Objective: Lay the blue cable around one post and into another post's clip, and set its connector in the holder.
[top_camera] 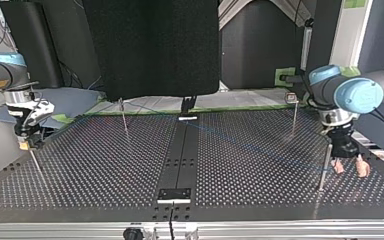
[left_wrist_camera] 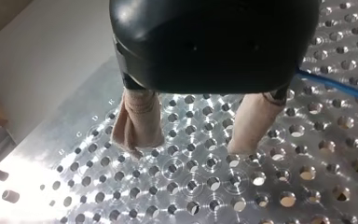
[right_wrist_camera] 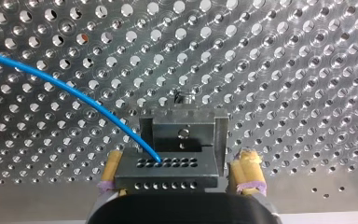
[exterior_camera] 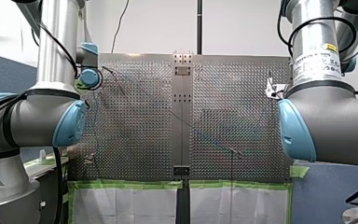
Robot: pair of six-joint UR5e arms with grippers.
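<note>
In the right wrist view the grey connector [right_wrist_camera: 168, 164] sits against the metal holder [right_wrist_camera: 182, 127], with the blue cable [right_wrist_camera: 74, 91] curving away from its top. My right gripper [right_wrist_camera: 179, 173] is open; its yellow pads [right_wrist_camera: 248, 173] stand on either side of the connector, with a small gap on one side. In the top view my right gripper [top_camera: 25, 141] hangs at the left edge. My left gripper [top_camera: 350, 169] stands open beside a thin post [top_camera: 324, 167] at the right. Its beige pads [left_wrist_camera: 139, 122] hold nothing, and the cable [left_wrist_camera: 335, 86] runs past behind them.
The perforated table [top_camera: 105, 165] carries thin posts: one at the back left [top_camera: 124, 119], one with a clip at the back right [top_camera: 294, 116], one under my right gripper [top_camera: 36, 167]. A black strip [top_camera: 182, 150] runs down the middle. The cable [top_camera: 250, 146] crosses low above the plate.
</note>
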